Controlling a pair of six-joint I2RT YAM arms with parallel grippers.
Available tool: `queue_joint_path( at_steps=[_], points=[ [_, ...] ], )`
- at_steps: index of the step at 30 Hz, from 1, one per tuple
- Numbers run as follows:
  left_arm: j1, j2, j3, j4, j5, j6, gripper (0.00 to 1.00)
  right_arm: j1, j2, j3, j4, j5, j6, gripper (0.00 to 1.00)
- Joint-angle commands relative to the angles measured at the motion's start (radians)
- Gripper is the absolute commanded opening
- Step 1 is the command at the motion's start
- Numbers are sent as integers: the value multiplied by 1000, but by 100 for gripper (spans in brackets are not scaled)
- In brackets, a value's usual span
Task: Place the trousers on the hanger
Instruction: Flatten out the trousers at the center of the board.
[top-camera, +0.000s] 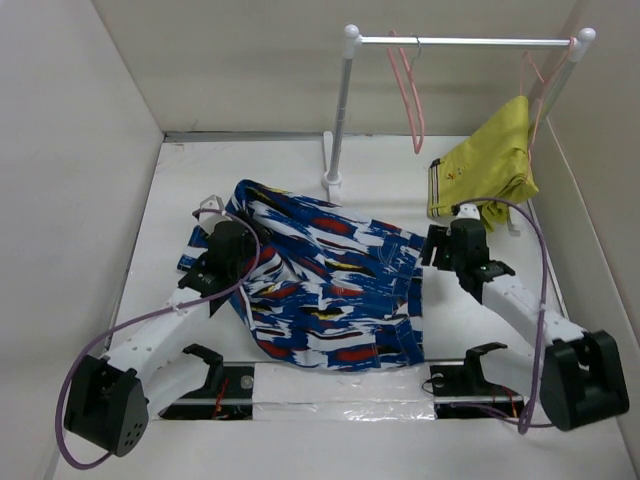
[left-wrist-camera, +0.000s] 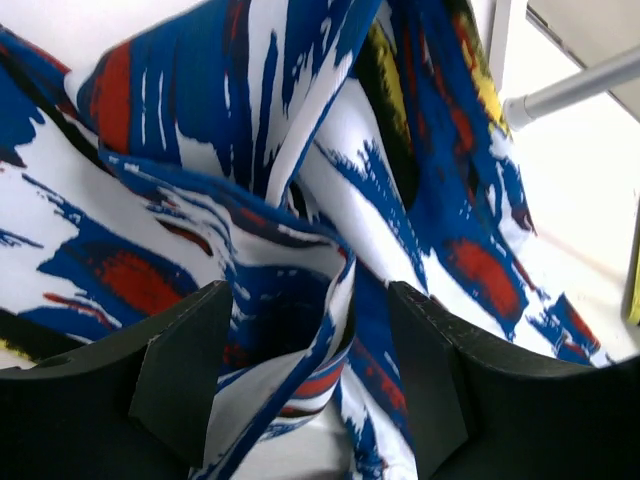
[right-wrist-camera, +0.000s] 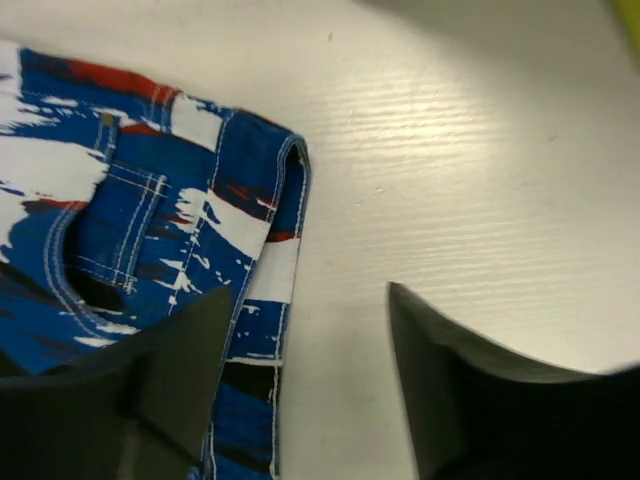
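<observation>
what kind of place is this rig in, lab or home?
Looks like a lab robot test cell, not a home: white panel walls boxing in the table, left arm and right arm bolted at its edge, a small clothes rail holding a pink hanger.

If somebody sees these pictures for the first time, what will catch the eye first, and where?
First the trousers, a loud blue, white and red heap spread in the middle of the table. Next the yellow-green garment hanging at the right end of the rail, and the bare pink hanger left of it. The left hand stands open with a fold of the trousers between its fingers.
</observation>
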Motion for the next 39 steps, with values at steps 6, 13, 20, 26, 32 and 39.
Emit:
queue_joint_path(
  at_steps=[6,13,20,26,32,39],
  points=[
    [-7,-141,-106,-44,45,-30,57,17,236,-26,301,-227,-21,77],
    [-7,-214,-126,-16,51,-40,55,38,333,-21,350,-250,62,65],
    [-7,-240,-128,31,77,-34,49,5,274,-36,355,-230,111,0],
    [-7,-253,-134,76,78,-40,57,-127,0,-41,187,55,64,0],
    [-7,-145,-89,142,91,-51,58,-390,29,-7,223,-18,54,0],
    [-7,-242,-169,148,-39,-88,58,-247,-35,39,154,-101,-12,82]
  ],
)
